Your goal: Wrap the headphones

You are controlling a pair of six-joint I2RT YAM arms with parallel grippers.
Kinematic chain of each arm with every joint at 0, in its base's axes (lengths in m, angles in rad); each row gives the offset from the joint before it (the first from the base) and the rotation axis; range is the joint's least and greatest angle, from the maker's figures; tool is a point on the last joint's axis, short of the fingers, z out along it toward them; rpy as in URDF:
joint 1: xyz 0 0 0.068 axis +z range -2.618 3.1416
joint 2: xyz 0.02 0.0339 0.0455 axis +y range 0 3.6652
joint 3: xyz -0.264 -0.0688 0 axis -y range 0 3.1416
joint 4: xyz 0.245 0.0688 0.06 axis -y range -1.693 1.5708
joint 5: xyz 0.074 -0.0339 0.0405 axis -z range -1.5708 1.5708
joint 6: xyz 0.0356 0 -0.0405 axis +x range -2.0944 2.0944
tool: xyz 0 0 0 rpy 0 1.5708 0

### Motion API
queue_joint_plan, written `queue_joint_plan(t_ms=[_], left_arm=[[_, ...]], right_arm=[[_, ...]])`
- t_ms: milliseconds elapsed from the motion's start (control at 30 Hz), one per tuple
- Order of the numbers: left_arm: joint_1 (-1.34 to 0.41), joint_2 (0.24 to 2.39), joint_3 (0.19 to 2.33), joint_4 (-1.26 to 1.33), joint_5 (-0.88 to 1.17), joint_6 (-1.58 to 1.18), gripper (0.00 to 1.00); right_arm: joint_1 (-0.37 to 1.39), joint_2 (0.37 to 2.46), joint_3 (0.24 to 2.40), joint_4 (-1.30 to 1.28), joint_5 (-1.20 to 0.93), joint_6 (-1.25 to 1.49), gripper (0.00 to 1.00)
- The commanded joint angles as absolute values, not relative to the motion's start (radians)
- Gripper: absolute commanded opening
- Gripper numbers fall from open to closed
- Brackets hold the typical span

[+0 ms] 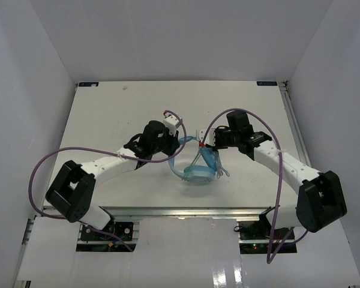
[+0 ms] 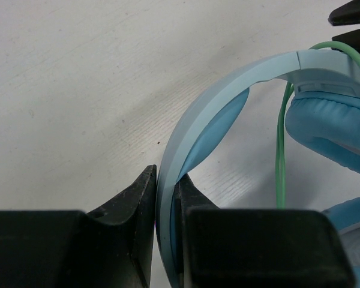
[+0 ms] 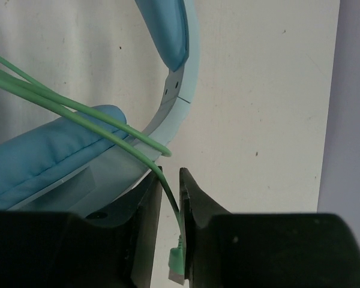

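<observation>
The light blue headphones (image 1: 197, 171) are held up above the middle of the table between both arms. My left gripper (image 1: 171, 146) (image 2: 167, 174) is shut on the headband (image 2: 228, 84), with the band pinched edge-on between its fingers. A padded earcup (image 2: 330, 126) and the thin green cable (image 2: 280, 150) lie to the right of that grip. My right gripper (image 1: 203, 144) (image 3: 170, 171) sits at the opposite side of the headband (image 3: 180, 84), beside an earcup (image 3: 42, 156). Its jaws stand slightly apart. The cable (image 3: 78, 108) runs down through the gap, and its plug (image 3: 177, 264) rests against the right finger.
Thick purple robot cables (image 1: 48, 162) (image 1: 280, 180) loop out from both arms. White walls enclose the table (image 1: 108, 120) on three sides. The table's right edge (image 3: 333, 120) runs close by in the right wrist view. The right gripper's dark fingertips (image 2: 348, 12) show in the left wrist view's top corner.
</observation>
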State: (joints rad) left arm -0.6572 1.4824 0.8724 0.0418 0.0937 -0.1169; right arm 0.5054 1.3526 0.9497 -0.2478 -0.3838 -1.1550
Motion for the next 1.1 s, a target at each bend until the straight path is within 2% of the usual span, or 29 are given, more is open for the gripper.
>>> queue_joint_plan(t_ms=[0,333,633,833,1033,1067], left_arm=[[-0.647,1.484,0.923,0.064,0.086,-0.155,0.00],[-0.604,1.483,0.927,0.040,0.054,-0.152,0.00],[-0.550,1.470,0.922,0.027,0.081,-0.156,0.00],[-0.494,1.513,0.935,0.018,0.013,-0.213,0.00],[-0.469,1.620,1.003,0.006,-0.063,-0.281,0.00],[-0.469,1.637,1.017,0.006,-0.069,-0.285,0.00]], right_arm=[[0.502,1.387,0.962,-0.186,-0.418,-1.109,0.26],[0.457,1.389,0.958,-0.170,-0.416,-1.077,0.51],[0.362,1.355,0.958,-0.163,-0.425,-1.020,0.59],[0.304,1.157,0.852,-0.167,-0.496,-0.901,0.63],[0.301,0.907,0.690,-0.175,-0.552,-0.759,0.80],[0.302,0.877,0.676,-0.175,-0.554,-0.745,0.80]])
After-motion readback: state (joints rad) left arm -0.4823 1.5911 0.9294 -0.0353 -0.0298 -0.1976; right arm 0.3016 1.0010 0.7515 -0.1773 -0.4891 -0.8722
